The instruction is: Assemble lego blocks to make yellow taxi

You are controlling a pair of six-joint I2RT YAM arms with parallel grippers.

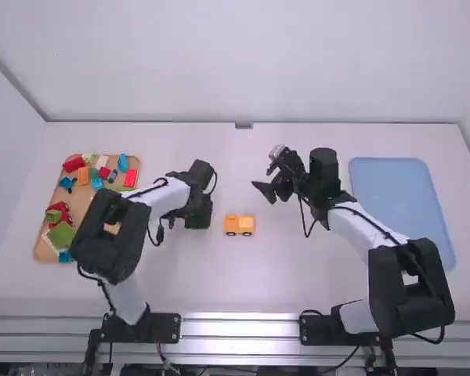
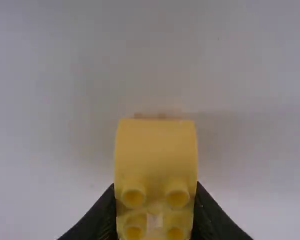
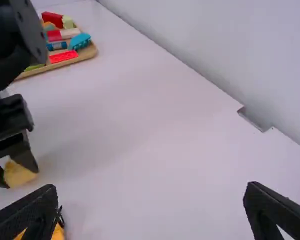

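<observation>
My left gripper (image 1: 197, 213) is low over the table, left of the orange-yellow vehicle piece (image 1: 240, 225). In the left wrist view, a yellow block (image 2: 156, 152) with a curved side and round studs is clamped in the left gripper (image 2: 155, 215). The right wrist view shows this yellow block (image 3: 17, 175) between the left arm's black fingers. My right gripper (image 1: 272, 191) hangs above and to the right of the vehicle piece, its fingers spread with nothing between them. Seen from its own wrist, the right gripper (image 3: 152, 212) partly covers the vehicle piece (image 3: 58, 233) with one finger.
At the far left lies a wooden tray (image 1: 41, 247) of mixed colored blocks and small vehicles. A blue tray (image 1: 399, 204) lies at the right. White walls (image 1: 243, 63) border the table's far and left sides.
</observation>
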